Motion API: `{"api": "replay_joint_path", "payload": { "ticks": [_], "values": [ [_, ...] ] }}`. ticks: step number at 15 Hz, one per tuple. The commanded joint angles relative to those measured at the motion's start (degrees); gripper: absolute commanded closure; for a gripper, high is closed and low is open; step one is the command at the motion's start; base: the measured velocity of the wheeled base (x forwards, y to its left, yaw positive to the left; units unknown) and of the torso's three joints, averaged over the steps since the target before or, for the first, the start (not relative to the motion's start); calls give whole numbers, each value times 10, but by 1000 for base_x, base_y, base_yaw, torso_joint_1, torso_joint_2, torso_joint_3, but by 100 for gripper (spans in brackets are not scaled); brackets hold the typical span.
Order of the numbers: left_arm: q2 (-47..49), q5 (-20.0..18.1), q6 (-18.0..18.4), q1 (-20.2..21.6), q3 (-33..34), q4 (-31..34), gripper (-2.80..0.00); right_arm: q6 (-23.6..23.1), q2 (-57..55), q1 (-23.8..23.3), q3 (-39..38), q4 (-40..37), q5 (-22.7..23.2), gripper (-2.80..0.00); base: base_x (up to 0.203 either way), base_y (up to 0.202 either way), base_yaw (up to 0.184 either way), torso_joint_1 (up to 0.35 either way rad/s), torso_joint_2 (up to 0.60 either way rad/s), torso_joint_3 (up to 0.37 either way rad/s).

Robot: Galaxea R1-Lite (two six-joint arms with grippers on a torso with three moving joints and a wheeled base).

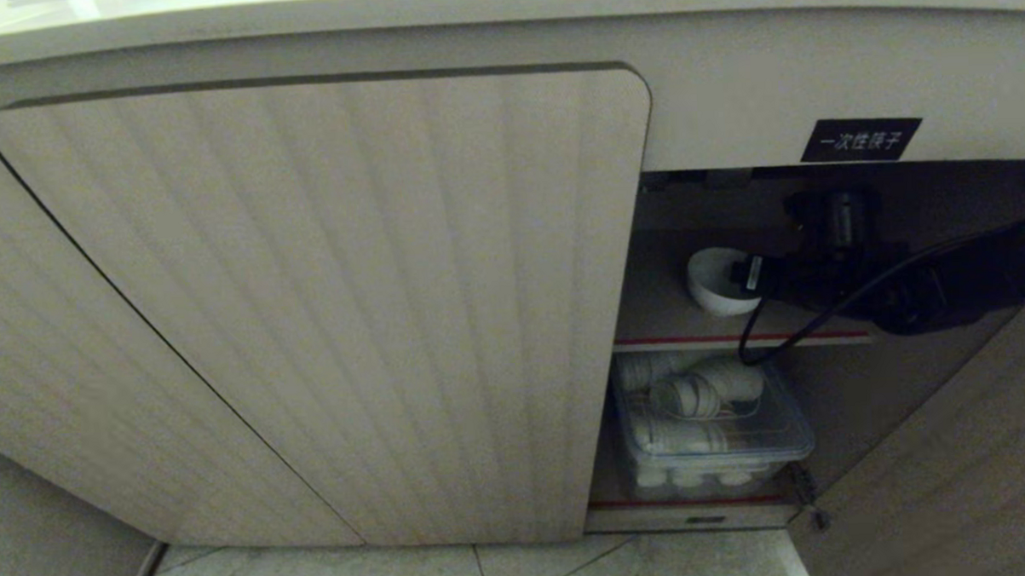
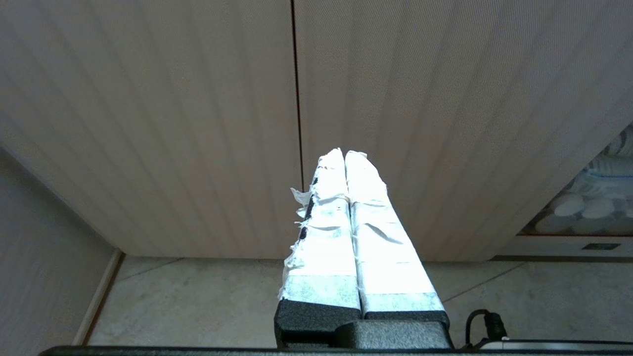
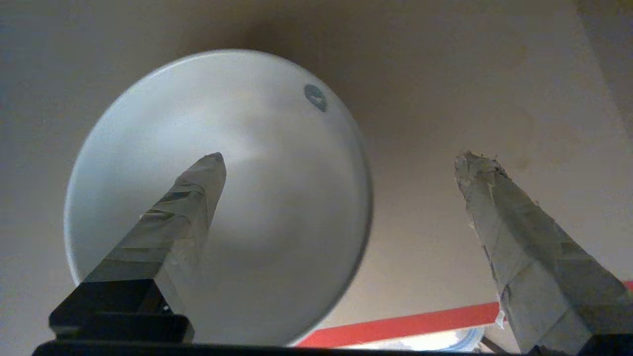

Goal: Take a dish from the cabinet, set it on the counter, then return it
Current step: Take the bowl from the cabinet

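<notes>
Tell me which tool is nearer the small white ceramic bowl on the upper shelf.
Right. The right tool straddles the small white ceramic bowl rim, open. The left tool is shut, facing the closed doors.

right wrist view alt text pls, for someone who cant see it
The right gripper is open around the rim of the white bowl inside the cabinet: one taped finger over the bowl's hollow, the other outside it. A red shelf edge shows below.

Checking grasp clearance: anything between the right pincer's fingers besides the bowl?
No. In the right wrist view, only the bowl's rim side and bare shelf lie inside the open right pincer.
</notes>
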State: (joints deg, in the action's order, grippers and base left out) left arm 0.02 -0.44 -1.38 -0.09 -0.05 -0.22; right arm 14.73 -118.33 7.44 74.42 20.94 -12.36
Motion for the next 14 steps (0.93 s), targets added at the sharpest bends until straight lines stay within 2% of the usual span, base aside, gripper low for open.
{"api": "replay_joint_path", "payload": {
  "ticks": [1, 14],
  "values": [
    [0, 0, 0, 0, 0, 0, 0, 0, -2, 0, 2, 2, 6, -280, 0, 0, 0, 0, 0, 0],
    [0, 0, 0, 0, 0, 0, 0, 0, -1, 0, 28, -42, 12, -280, 0, 0, 0, 0, 0, 0]
  ]
}}
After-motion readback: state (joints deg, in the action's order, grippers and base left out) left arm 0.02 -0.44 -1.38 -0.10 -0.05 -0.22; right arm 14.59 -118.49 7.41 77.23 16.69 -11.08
